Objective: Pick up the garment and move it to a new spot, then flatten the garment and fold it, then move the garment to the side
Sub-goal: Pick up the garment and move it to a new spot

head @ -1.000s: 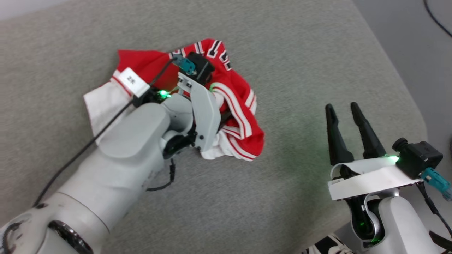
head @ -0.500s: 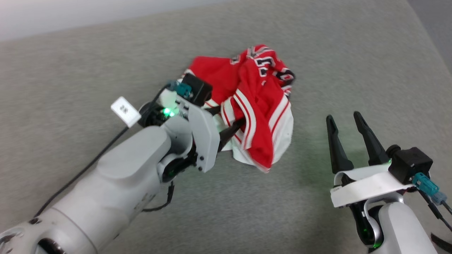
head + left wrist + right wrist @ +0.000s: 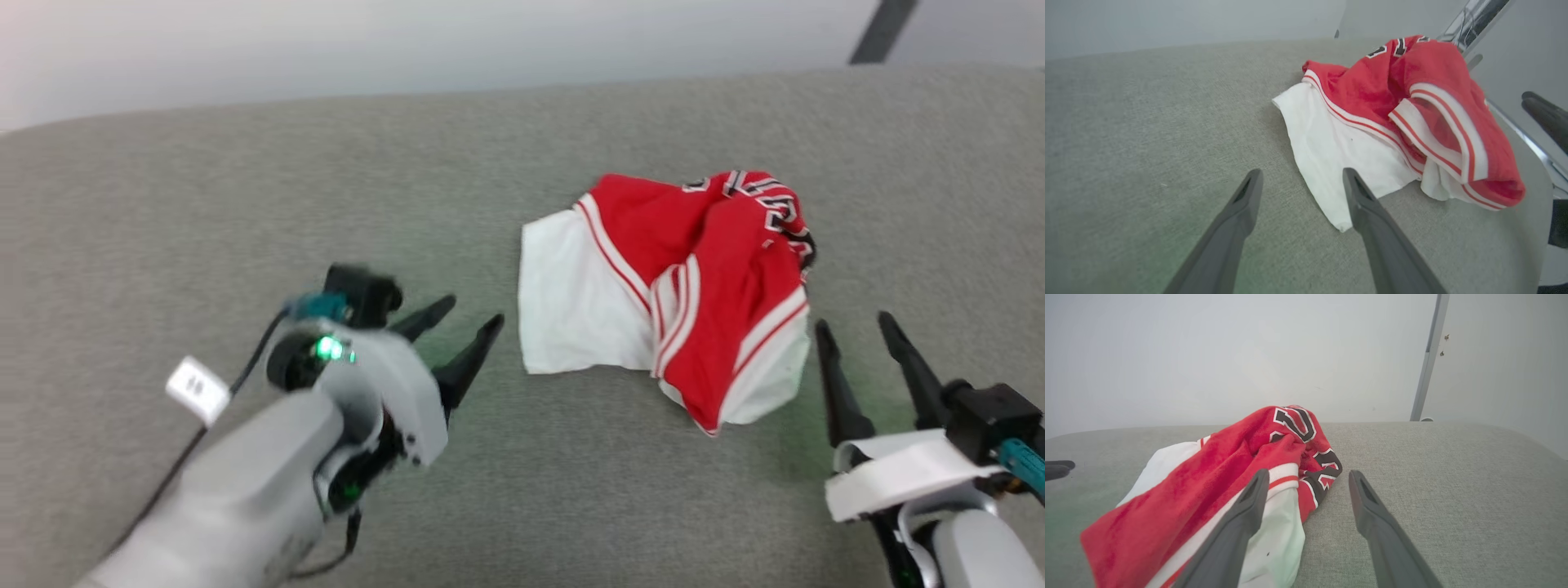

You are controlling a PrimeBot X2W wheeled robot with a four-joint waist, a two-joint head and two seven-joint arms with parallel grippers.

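Observation:
The garment (image 3: 678, 286), a red jersey with white sleeves and striped trim, lies crumpled in a heap on the grey cloth surface (image 3: 245, 204), right of centre. My left gripper (image 3: 465, 318) stands open to the left of it, a short gap from the white sleeve, holding nothing. In the left wrist view its fingers (image 3: 1241, 204) point at the garment (image 3: 1392, 110), the right one just short of the sleeve's corner. My right gripper (image 3: 853, 335) is open too, close by the heap's lower right edge. The right wrist view has the garment (image 3: 1208, 490) ahead on the left, behind its left finger.
The grey cloth surface stretches wide to the left and front. Its rounded right edge (image 3: 1531, 171) lies well off to the right of the garment, with a metal bar (image 3: 1535, 151) beyond. A pale wall (image 3: 1249, 355) and a thin upright post (image 3: 1427, 359) stand behind.
My left gripper has let go of the garment and drawn back to the left; the jersey now rests in a heap. The head camera has shifted. My right gripper stays open.

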